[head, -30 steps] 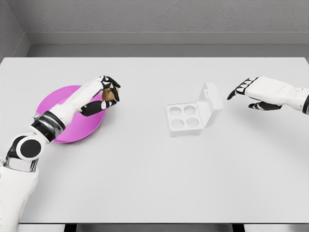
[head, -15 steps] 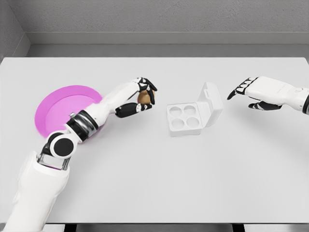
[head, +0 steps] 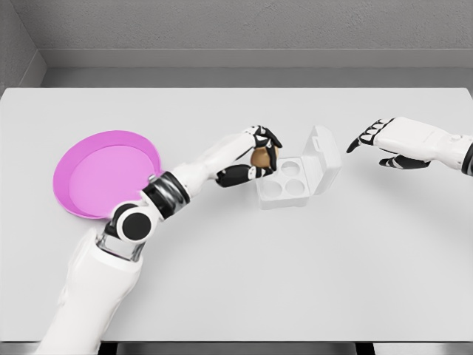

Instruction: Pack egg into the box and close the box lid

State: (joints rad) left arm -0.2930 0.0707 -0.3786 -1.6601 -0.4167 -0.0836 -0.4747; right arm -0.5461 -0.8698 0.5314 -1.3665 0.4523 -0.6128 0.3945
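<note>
The left hand, just right of the frame's middle, pinches a brown egg between curled fingers, right at the left edge of the white box. The egg hangs over the box's far-left rim, by the upper-left of its 4 round cups, not yet in one.

Released here, the egg could strike the rim between cups and roll onto the counter. The knuckles could also nudge the light box aside, or knock the raised lid further back.

The box's long side runs roughly left to right, its lid hinged on the right and standing open, tilted toward the upper right. The egg's own axis is too hidden to tell.

The right hand, upper right, hovers with fingers spread, empty. A pink plate sits at the left.
</note>
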